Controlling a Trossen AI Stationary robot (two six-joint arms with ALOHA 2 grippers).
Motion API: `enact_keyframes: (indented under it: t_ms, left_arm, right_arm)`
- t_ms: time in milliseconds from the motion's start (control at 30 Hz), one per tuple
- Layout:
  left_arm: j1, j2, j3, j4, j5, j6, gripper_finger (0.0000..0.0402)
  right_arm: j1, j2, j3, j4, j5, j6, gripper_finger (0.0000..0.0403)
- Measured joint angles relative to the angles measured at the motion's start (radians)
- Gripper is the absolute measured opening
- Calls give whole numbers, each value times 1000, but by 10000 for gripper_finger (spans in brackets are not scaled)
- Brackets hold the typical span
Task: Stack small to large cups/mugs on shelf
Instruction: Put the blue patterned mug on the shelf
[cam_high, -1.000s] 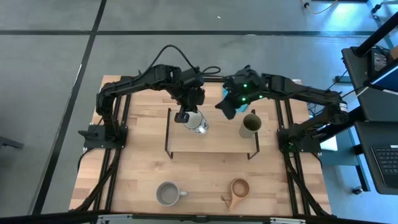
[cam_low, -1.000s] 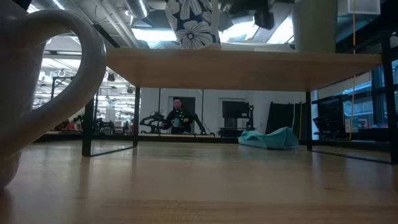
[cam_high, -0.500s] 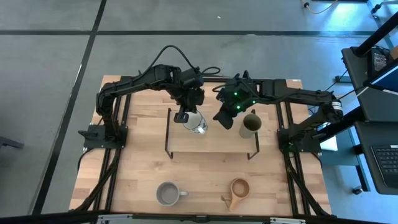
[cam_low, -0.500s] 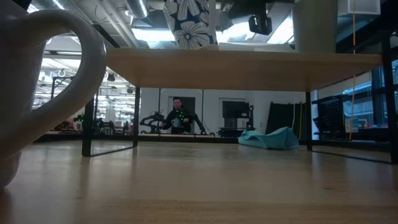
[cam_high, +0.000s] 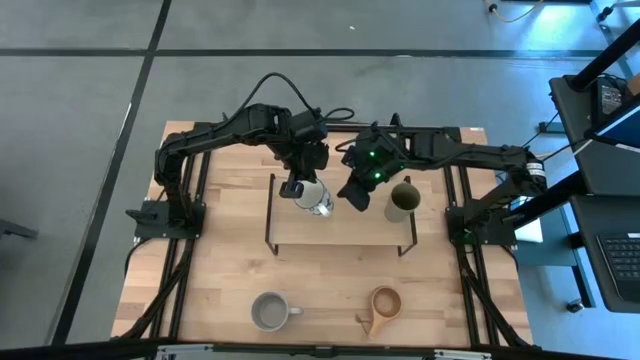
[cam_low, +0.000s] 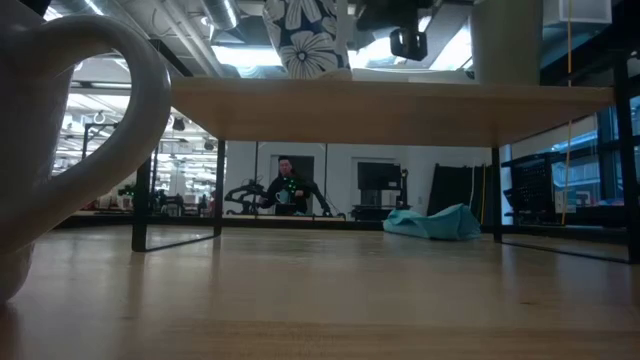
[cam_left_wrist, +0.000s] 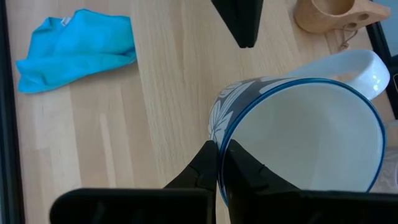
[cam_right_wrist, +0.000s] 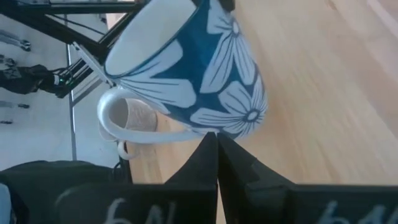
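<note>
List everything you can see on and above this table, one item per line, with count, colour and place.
Shelf: one, light wood, black wire legs, mid-table.
Floral mug: one, blue with white flowers, tilted at the shelf's left part.
Olive-green cup: one, upright on the shelf's right end.
Grey mug: one, on the table, front left.
Wooden cup: one, brown, on the table, front right.
Cloth: one, teal, on the table behind the shelf.
Left gripper: shut on the floral mug's rim.
Right gripper: shut, empty, beside the floral mug.

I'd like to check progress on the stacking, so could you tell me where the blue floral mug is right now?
In the high view, the blue floral mug is over the shelf's left half, tilted, its rim clamped by the left end effector, with the olive-green cup standing to its right.
</note>
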Motion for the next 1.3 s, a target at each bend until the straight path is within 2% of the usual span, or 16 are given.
enact_keyframes:
  t_ms: [1000,1300]
  left_arm:
    - [-38,0,0,-50,-15,-8,4]
    - [-38,0,0,-35,-22,-31,4]
  right_arm:
    - [12,30,0,-23,43,10,0]
    - [44,76,0,47,40,26,0]
